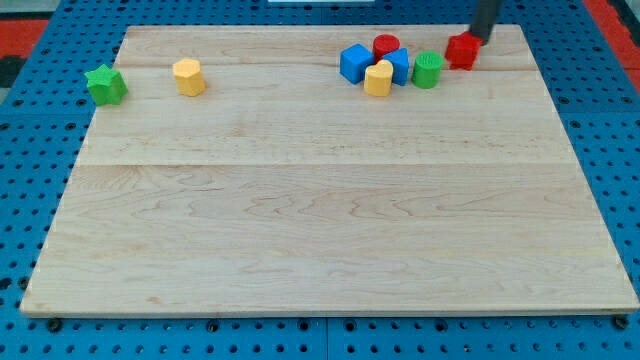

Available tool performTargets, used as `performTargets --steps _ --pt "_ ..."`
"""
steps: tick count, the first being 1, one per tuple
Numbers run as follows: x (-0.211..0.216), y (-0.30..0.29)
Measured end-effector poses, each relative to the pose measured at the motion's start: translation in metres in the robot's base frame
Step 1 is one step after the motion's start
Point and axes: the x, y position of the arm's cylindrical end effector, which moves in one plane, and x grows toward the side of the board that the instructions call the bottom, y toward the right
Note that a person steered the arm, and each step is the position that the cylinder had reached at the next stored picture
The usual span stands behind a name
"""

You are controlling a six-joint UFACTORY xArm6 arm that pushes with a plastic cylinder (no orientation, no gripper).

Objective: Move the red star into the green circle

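Observation:
The red star [461,51] lies near the view's top right on the wooden board [330,230]. The green circle [427,69] sits just to its lower left, a small gap apart. My tip [479,39] touches the red star's upper right side; the dark rod rises out of the top of the view.
A cluster left of the green circle holds a red cylinder [386,45], a blue cube [354,62], a second blue block [398,65] and a yellow block [378,78]. A yellow hexagon [188,76] and a green star [105,84] lie at the top left.

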Motion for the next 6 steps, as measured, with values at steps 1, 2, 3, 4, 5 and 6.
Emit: performTargets --steps 1,2,3,4,5,6 --pt "0.002 -0.022" --pt "0.006 -0.052" --pt "0.004 -0.05" --pt "0.003 -0.045" --pt "-0.014 -0.103" --pt "-0.025 -0.205"
